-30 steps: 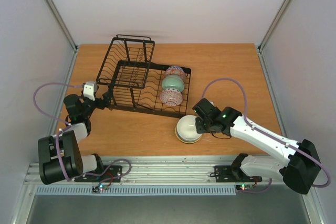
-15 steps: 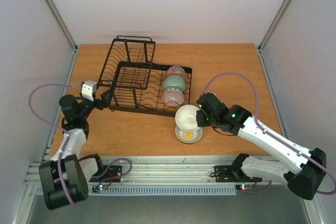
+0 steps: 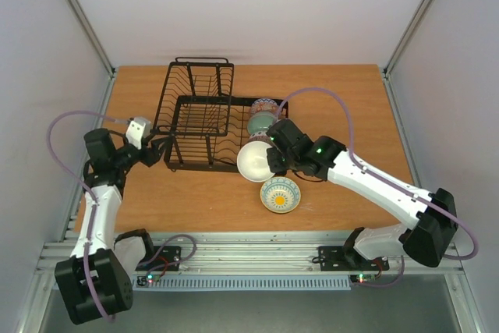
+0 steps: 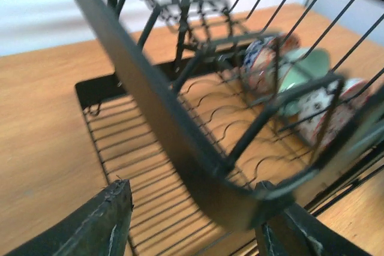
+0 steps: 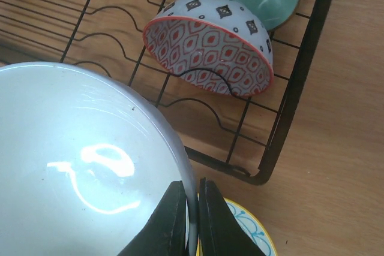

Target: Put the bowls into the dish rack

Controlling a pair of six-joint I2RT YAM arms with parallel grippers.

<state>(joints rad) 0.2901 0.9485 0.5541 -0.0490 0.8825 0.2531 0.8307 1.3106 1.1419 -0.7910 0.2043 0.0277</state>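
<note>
Toward near edge: white bowl just lifted off blue bowl, rim pinched in right gripper, reaching rack. Third to load, blue one remaining. At rack corner, left gripper straddles wire; grip unclear.

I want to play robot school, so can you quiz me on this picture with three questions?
1. True or false: the blue-patterned bowl sits in the dish rack.
2. What do the right gripper jaws hold? A blue-patterned bowl, B cream-white bowl, C a plate.
3. Fill in: the number of bowls resting on the table is ___.
Key: 1 false, it sits on the table. 2 B. 3 one.
</note>
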